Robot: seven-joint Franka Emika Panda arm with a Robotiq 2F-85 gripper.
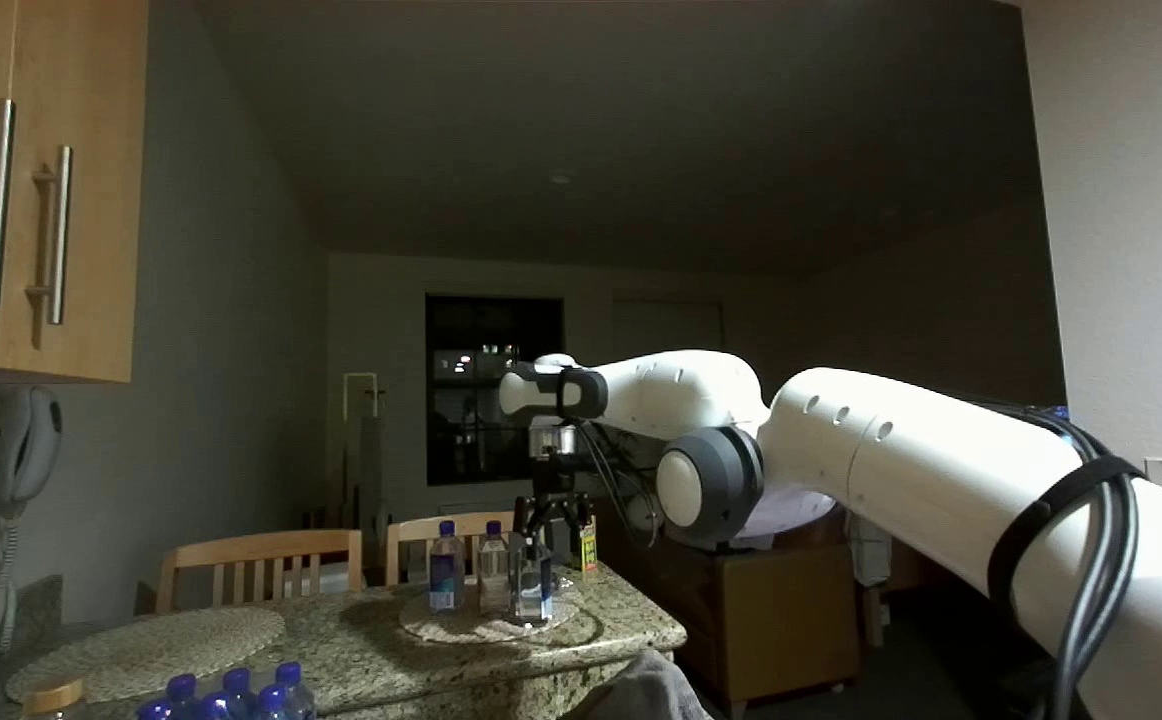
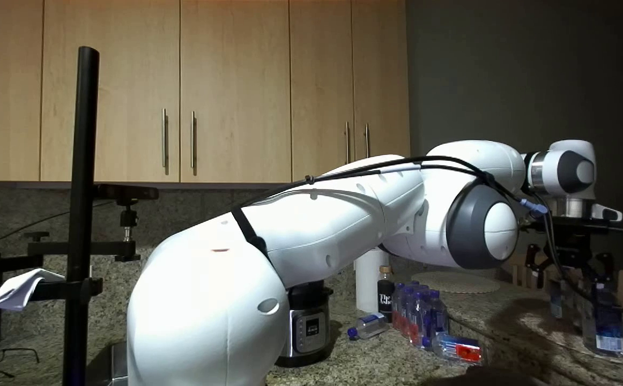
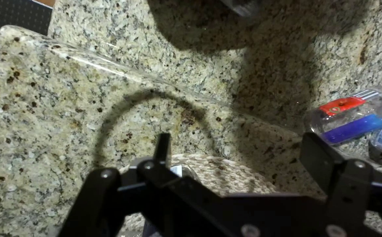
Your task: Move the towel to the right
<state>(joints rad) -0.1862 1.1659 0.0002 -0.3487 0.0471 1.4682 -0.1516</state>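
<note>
Wrist view, claw (image 3: 237, 140): it is hanging above the raised worktop (image 3: 46, 125) near its long edge, fingers (image 3: 319, 161) standing wide apart and holding nothing.
Grey towel (image 1: 641, 692): what I am taking for it is peaking up in an exterior view, on the camera's side of the long edge, below the raised worktop's corner; what is supporting it is lying outside the frame.
Grey blur (image 3: 243, 5): something is showing across the long edge in the wrist view, over the lower worktop (image 3: 128, 33); whether it is the towel, I am not able to tell.
Standing bottles (image 1: 493, 575): at least three are crowding the round mat (image 3: 224, 174) by the long edge, one close by the fingers; a low sideways swing is risking a tipped bottle, the claw's spread being the cause.
Long edge: the raised worktop is ending abruptly there, so an early descent towards the towel is risking fingers striking the rim.
Loose cable (image 2: 549, 228): drooping beside the claw, it is threatening to snag a bottle during any swing.
Towel's peak: a shallow pinch is likely slipping off it; a deep one is risking fingertips jamming underneath.
Rightward drop: if right is meaning past the corner, a late release is risking the towel sliding off the short end edge.
</note>
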